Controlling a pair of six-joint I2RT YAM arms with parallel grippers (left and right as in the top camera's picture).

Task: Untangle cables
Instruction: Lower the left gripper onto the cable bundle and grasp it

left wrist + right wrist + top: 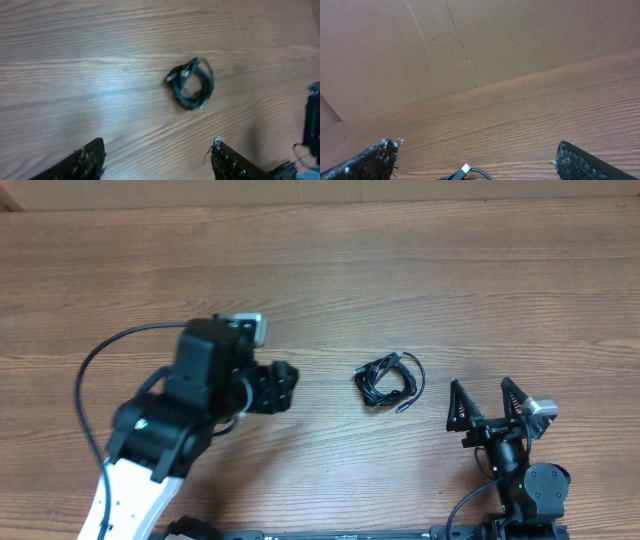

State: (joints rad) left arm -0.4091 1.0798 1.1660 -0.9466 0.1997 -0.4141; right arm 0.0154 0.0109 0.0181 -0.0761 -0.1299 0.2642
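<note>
The cables (388, 379) lie as one small knotted black bundle on the wooden table (400, 270), right of centre. In the left wrist view the cables (191, 84) sit ahead of my left gripper (158, 145), whose jaws stand apart with only bare wood between them. From overhead, my left gripper (291, 387) is a short way to the left of the bundle, not touching it. My right gripper (487, 402) is open to the right of the bundle. In the right wrist view a silver plug tip of the cables (465, 169) shows low between the jaws of my right gripper (476, 150).
A brown cardboard wall (470, 40) stands behind the table's far edge. The left arm's thick black wire (88, 375) loops out over the table's left side. Part of the right arm (312, 120) shows at the right edge of the left wrist view.
</note>
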